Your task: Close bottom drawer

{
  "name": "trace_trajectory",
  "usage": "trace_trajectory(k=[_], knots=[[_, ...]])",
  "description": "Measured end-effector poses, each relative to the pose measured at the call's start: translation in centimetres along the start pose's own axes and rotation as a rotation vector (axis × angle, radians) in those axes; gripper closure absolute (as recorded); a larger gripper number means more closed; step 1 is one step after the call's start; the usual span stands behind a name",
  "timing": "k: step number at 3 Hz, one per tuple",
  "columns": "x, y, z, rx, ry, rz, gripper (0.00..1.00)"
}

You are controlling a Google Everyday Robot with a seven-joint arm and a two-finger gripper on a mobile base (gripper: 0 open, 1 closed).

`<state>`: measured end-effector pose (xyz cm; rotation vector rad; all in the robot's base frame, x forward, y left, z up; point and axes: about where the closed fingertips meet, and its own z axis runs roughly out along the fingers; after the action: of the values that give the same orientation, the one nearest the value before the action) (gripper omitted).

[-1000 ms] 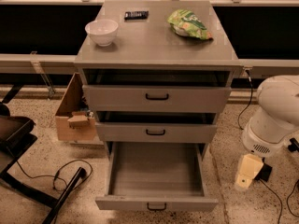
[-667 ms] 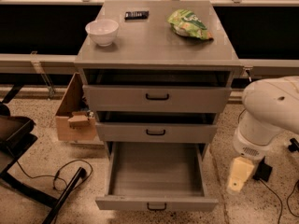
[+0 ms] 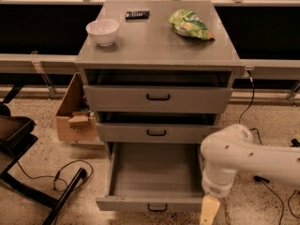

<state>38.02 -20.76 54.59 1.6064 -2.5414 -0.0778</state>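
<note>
This is looking like a robotics lab or test workspace. Thin black cables (image 3: 252,97) are trailing over the speckled terrazzo floor (image 3: 37,156), an open brown cardboard box (image 3: 70,104) is sitting beside the plain grey metal cabinet (image 3: 159,46), and long grey benches (image 3: 33,62) are running behind. The white robot arm's (image 3: 243,153) gripper (image 3: 209,211) is hanging low by the cabinet's right front corner.

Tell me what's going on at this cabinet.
A robot arm extends in from the right, its gripper low beside the front right corner of the bottom drawer. That drawer stands pulled out and is not yet closed. A bowl and a green bag sit on the cabinet.
</note>
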Motion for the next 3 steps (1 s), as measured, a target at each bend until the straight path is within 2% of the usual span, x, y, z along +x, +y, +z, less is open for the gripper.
trace_trajectory(k=[1,2,3], knots=[[-1.4,1.0,8.1,-0.052,-0.008,-0.009,0.0],[-2.6,1.0,14.8,-0.106,-0.025,-0.012,0.0],[-3.6,0.8,21.1,-0.155,-0.018,-0.014,0.26]])
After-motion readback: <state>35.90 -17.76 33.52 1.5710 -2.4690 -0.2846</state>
